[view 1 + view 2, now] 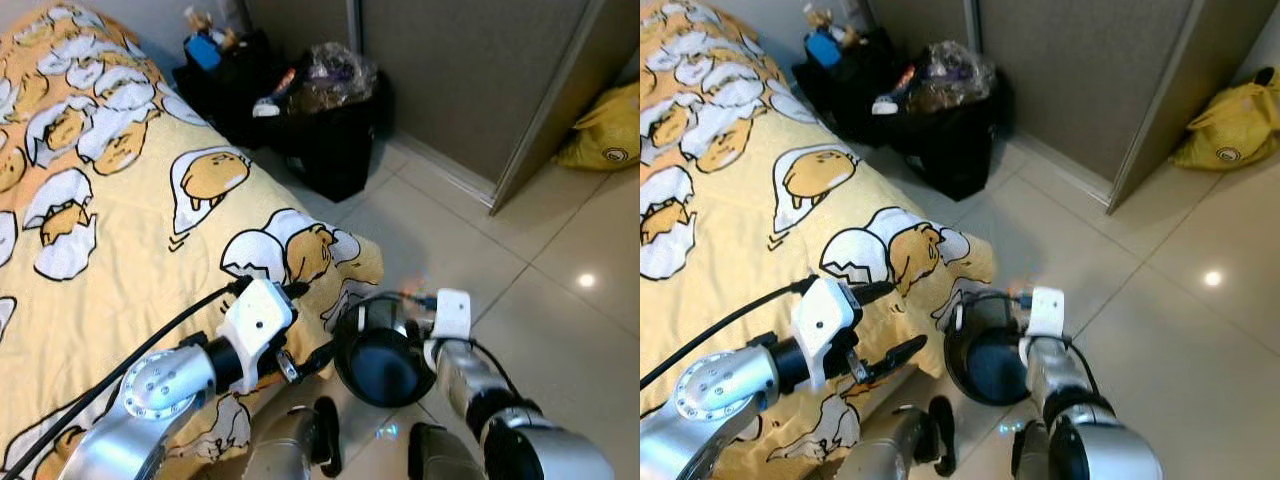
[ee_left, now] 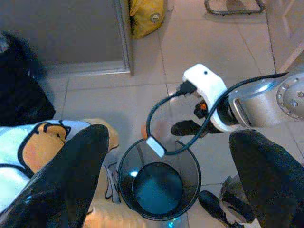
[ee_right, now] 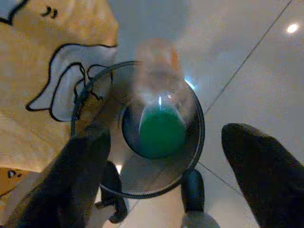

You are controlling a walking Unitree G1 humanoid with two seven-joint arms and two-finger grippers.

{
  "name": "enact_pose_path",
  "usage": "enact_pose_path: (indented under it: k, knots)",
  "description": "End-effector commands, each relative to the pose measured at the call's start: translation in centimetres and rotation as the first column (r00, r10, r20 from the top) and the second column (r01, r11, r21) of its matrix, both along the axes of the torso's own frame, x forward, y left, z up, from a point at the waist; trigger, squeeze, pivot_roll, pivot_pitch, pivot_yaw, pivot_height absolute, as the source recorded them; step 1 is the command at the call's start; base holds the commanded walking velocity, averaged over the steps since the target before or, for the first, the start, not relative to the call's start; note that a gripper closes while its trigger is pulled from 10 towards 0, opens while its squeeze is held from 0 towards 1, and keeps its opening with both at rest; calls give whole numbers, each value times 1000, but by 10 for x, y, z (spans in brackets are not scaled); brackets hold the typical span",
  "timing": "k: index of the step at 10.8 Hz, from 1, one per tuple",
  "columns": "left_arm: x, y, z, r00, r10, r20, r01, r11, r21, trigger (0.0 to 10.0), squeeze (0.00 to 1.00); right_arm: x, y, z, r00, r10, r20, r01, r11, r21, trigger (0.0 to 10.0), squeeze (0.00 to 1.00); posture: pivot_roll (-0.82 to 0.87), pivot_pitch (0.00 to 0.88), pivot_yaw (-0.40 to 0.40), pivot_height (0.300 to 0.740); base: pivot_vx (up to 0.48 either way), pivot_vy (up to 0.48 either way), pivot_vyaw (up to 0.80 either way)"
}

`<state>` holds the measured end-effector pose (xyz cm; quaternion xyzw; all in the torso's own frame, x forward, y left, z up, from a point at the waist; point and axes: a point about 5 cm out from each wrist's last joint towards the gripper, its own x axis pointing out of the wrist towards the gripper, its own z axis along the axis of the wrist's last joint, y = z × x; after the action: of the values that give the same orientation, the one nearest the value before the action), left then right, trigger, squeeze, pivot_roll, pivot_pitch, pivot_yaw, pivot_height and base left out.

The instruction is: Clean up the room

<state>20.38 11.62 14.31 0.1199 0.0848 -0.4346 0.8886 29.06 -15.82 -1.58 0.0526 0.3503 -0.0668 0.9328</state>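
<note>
Partly hidden behind the right arm, one round black mesh wastebasket (image 1: 380,355) is seen standing on the tiled floor (image 1: 560,300), just beside the corner of the bed (image 1: 120,250). Its right rim is partly covered by the right wrist in the eye views. In the right wrist view a blurred object (image 3: 159,114) with an orange upper part and a green lower part is seen over the mouth of the basket; its edges are smeared and what it is cannot be told, nor whether it is touching anything.

One yellow bedcover printed with egg-and-yolk figures is counted, cut off at the left edge of the eye views. One black bag (image 1: 325,110) stuffed with crumpled wrappers stands against the wall near a dark pile (image 1: 215,60) whose contents are too small to make out. One yellow bag (image 1: 605,130), cut off at the right edge, lies on the floor by the grey sliding door (image 1: 470,70).

Two hands are counted. The right hand (image 3: 164,175) is held above the basket with its two fingers (image 3: 256,166) spread wide apart, nothing being pinched between them. The left hand (image 2: 168,180) is held near the bed corner, beside the basket, its two fingers (image 2: 71,175) likewise spread wide and touching nothing. The robot's two dark feet (image 1: 325,435) are seen on the floor below the basket.
</note>
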Motion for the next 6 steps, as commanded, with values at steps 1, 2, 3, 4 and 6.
enact_pose_path:
  k: [1, 2, 3, 4, 6]
  knots:
    - [-5, 1, -3, 1000, 17, -24, -16, 1000, 9, 10000, 0, -9, 11, -9, 999, 4, -50, 0, 998, 63, 10000, 1000, 157, 297, 176, 740, 0, 0, 0]
    - [-3, 1, -6, 999, 23, -34, -23, 1000, 17, 10000, 0, -10, 15, -10, 998, 8, -65, -1, 995, 101, 10000, 1000, 148, 291, 171, 740, 0, 0, 0]
    - [-1, 0, -8, 999, 27, -39, -26, 999, 21, 10000, 0, -8, 18, -9, 998, 20, -54, -13, 993, 119, 10000, 1000, 131, 279, 161, 740, 0, 0, 0]
    - [4, -2, -11, 999, 34, -39, -33, 999, 19, 10000, 0, -3, 24, -4, 996, 93, -15, -91, 991, 93, 10000, 1000, 104, 252, 143, 740, 0, 0, 0]
    - [21, -6, -27, 975, 217, -41, -219, 974, -50, 10000, 0, 20, 28, 26, 956, 196, 218, -192, 981, -37, 10000, 0, 46, 170, 92, 740, 0, 0, 0]
